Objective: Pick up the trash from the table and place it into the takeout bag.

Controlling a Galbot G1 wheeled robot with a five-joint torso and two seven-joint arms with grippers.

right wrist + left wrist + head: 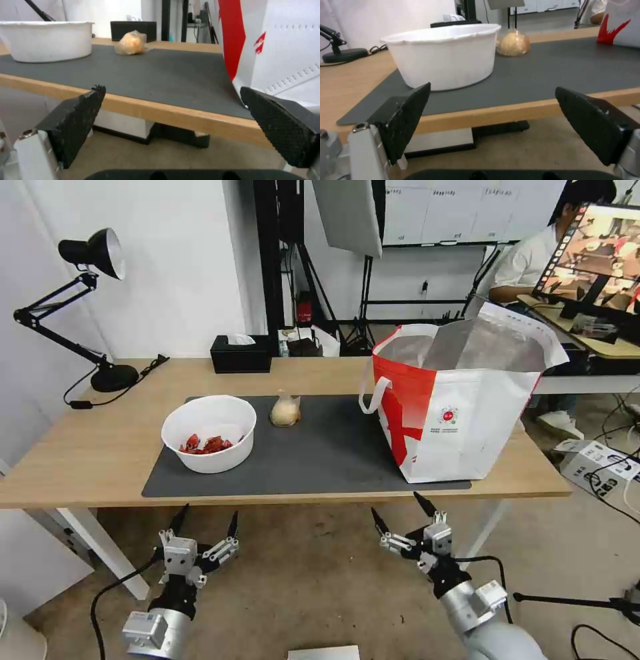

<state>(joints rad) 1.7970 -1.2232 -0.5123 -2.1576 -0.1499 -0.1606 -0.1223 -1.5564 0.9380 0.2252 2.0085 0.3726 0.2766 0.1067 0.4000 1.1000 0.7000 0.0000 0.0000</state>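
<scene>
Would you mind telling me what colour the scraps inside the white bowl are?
Red. The scraps lie in the bowl, clearest in the head view.

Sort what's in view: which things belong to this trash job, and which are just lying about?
Job: white bowl with red scraps; knotted clear bag; takeout bag; table; left claw and right claw, both open below the table's edge.

Lying about: black tissue box; desk lamp.

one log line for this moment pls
left claw: open, below table edge | right claw: open, below edge | bowl, knotted bag: on mat | takeout bag: upright, open
</scene>
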